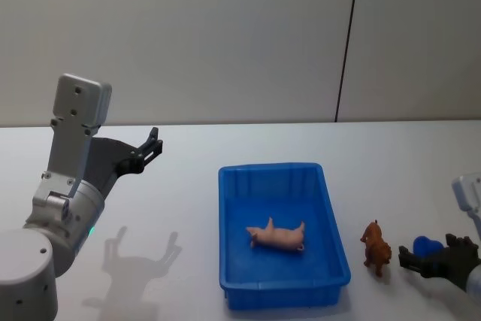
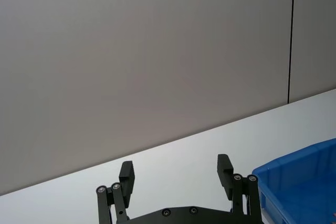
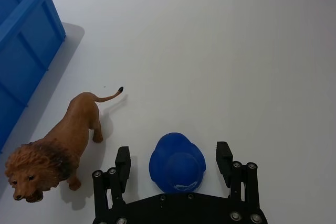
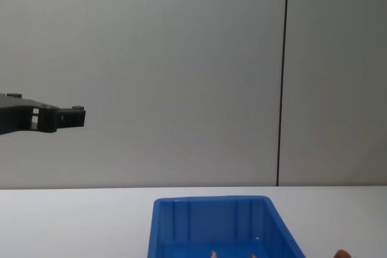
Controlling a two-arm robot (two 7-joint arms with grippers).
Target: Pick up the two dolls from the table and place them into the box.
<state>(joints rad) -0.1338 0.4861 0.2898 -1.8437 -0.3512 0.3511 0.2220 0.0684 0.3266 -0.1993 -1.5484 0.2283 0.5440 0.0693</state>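
Right gripper point(image 3: 174, 150) fingers spread wide astride a blue toy point(image 3: 177, 167) beside the lion point(image 3: 68, 140); left gripper point(image 2: 176, 166) fingers wide.

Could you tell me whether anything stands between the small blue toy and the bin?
Yes: a brown lion figure stands between the rounded blue toy, bracketed by the open right gripper, and the blue plastic bin; the left gripper hangs aside.

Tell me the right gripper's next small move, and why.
Probably close the right gripper: its open fingers flank the blue toy on the table. One pink pig already lies in the box. The left gripper hangs raised, open.
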